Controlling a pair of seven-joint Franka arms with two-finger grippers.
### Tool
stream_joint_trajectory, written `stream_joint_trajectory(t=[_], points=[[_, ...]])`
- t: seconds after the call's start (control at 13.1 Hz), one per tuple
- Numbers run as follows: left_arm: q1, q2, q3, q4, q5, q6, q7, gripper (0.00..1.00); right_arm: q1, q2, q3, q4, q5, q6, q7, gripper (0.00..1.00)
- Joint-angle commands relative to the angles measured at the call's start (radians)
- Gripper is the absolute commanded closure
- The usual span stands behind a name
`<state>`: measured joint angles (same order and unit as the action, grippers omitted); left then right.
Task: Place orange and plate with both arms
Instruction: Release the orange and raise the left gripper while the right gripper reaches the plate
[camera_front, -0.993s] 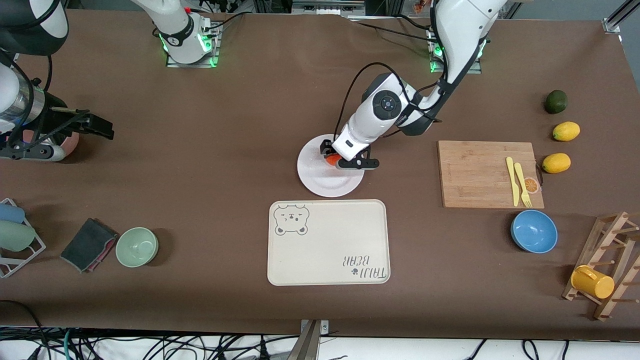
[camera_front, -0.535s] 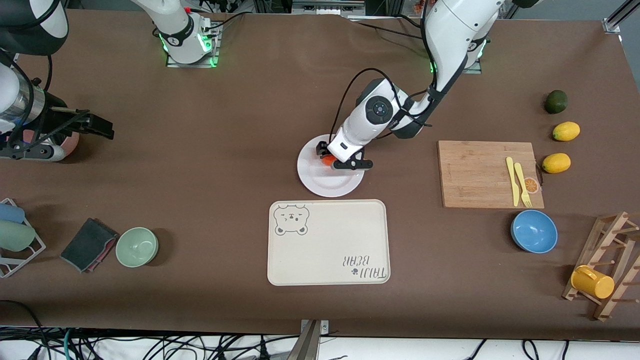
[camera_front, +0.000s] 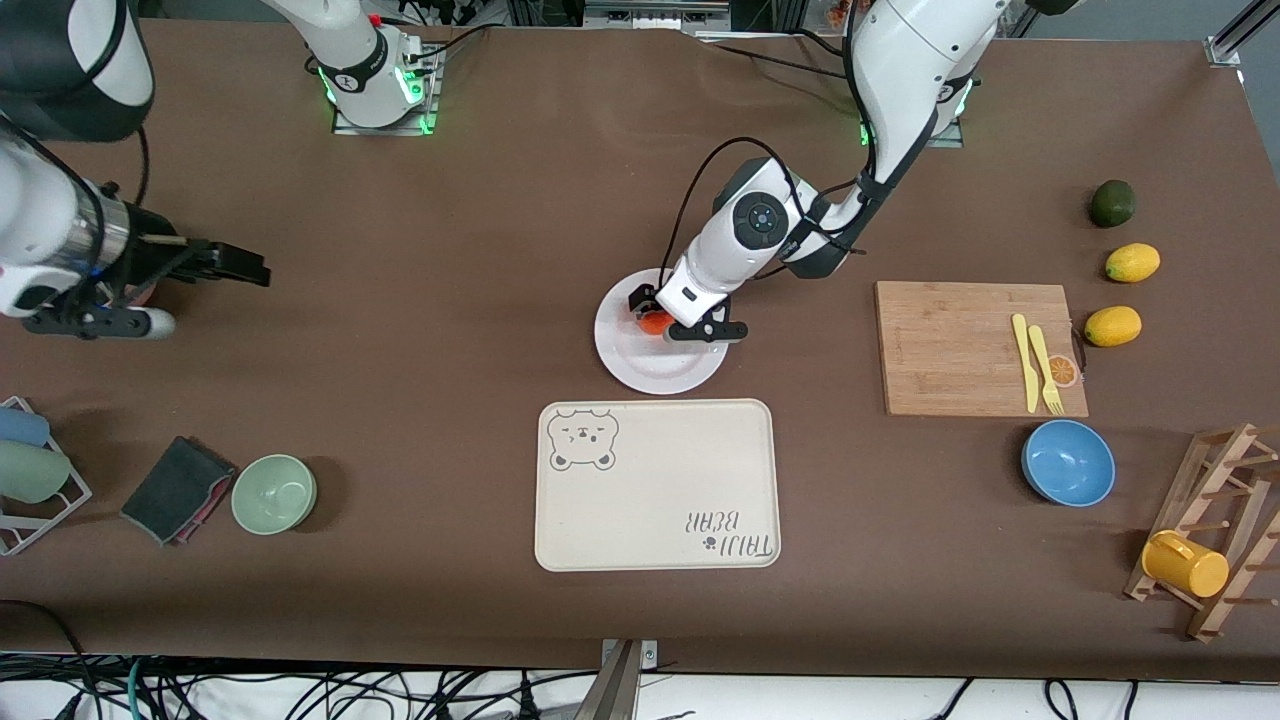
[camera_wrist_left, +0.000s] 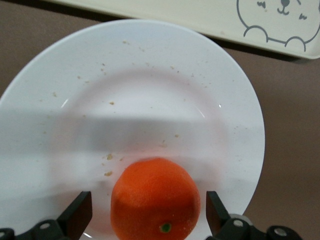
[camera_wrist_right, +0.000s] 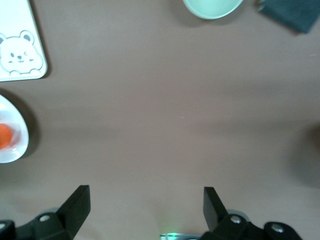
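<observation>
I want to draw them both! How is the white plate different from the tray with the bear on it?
The plate is round and glossy white; the tray is a beige rectangle with rounded corners. The plate is plain with faint specks; the tray has a bear picture and letters. The plate holds an orange, with the left gripper open around it; the tray holds nothing. The plate looks smaller than the tray. Both lie flat on the brown table, side by side.

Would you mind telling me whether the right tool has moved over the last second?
Yes. In the front view the right tool has shifted toward the plate, its tips farther from the table's end than they were, and open over bare tabletop.
</observation>
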<state>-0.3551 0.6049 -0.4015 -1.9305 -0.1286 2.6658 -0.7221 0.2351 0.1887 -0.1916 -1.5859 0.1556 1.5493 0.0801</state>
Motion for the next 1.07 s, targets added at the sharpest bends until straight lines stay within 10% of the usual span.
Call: stream_joint_trajectory(t=[0.0, 0.53, 0.99], points=[[0.092, -0.156, 0.004, -0.034, 0.021, -0.119, -0.017, 0.00, 0.045, 0.102, 0.001, 0.006, 0.094, 0.040, 0.006, 0.00], [0.470, -0.500, -0.069, -0.036, 0.023, -0.385, -0.005, 0.00, 0.170, 0.345, 0.006, -0.006, 0.508, 0.244, -0.011, 0.00], [0.499, -0.563, 0.177, -0.028, 0.148, -0.521, 0.140, 0.00, 0.199, 0.272, 0.131, -0.354, 0.779, 0.636, -0.260, 0.00]])
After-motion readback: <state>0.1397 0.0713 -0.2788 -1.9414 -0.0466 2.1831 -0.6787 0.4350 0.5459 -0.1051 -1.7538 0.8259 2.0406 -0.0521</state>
